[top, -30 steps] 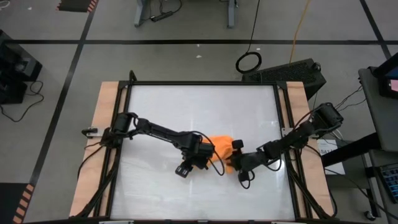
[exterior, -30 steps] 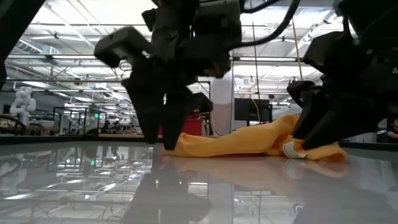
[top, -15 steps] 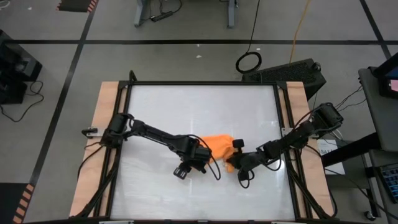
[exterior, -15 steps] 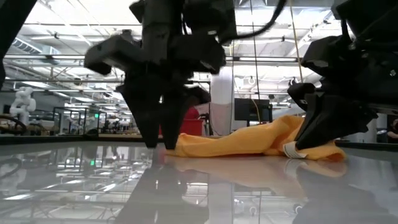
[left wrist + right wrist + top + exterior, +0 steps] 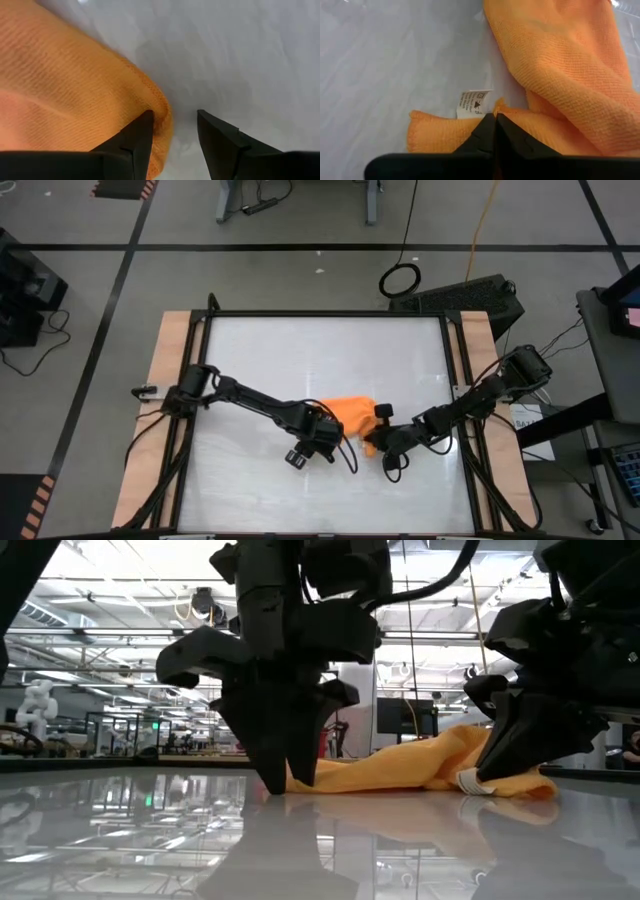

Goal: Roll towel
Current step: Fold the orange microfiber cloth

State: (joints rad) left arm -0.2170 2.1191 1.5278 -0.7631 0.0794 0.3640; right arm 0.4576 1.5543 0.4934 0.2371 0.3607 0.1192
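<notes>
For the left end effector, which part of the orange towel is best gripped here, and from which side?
Grip the towel's rounded folded edge, probably coming straight down at its near-left end. The left end effector is open, one finger touching that edge, the other over bare table. The right end effector is shut on the towel's corner by the label.

Robotics lab, taped floor (image 5: 110, 290), test rigs (image 5: 120, 730)
</notes>
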